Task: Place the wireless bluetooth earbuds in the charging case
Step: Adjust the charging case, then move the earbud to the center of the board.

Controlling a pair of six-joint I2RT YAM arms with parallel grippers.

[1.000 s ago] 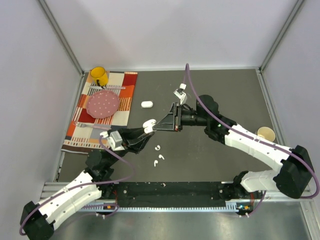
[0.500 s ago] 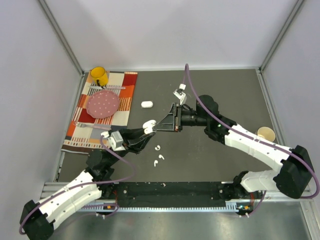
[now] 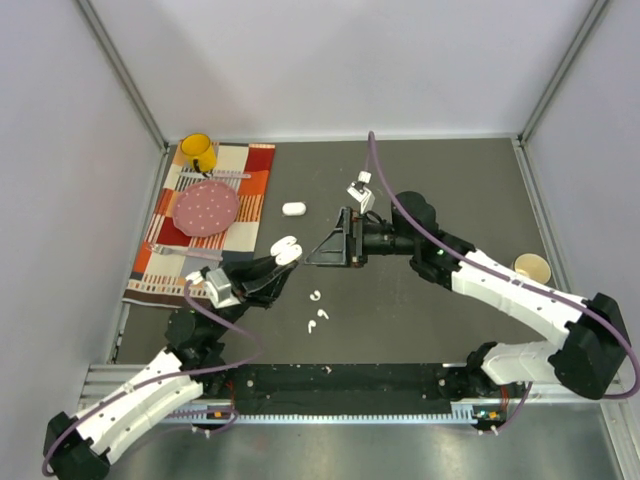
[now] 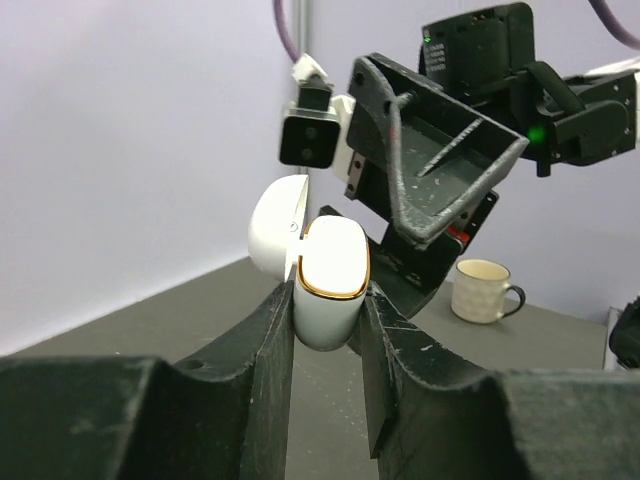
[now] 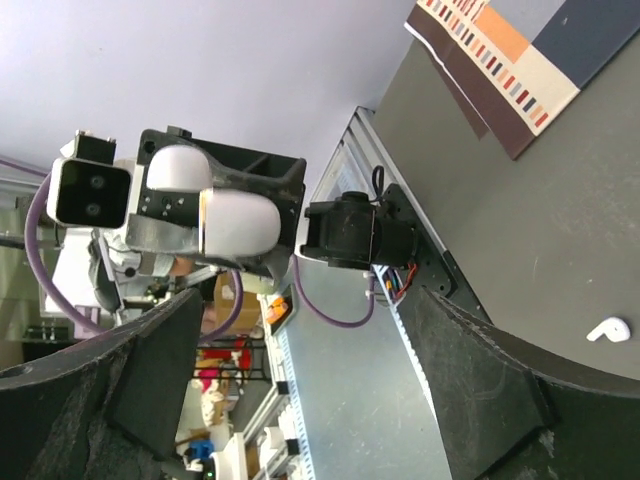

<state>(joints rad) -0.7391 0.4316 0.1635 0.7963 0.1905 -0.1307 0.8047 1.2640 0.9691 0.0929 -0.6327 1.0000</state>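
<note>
My left gripper is shut on the body of an open white charging case, lifted off the table with its lid swung back. In the left wrist view the gold-rimmed case sits upright between the fingers. My right gripper hovers just right of the case, open, with nothing between its jaws. The right wrist view shows the case straight ahead. Three white earbuds lie on the dark table below the grippers; one earbud shows at the right wrist view's edge.
A second white case lies shut behind the grippers. At the back left, a striped placemat holds a pink plate and a yellow mug. A cream cup stands at the right.
My right gripper's jaws have spread wide open and its tips have come away from the case. The left gripper has carried the case a little to the left.
</note>
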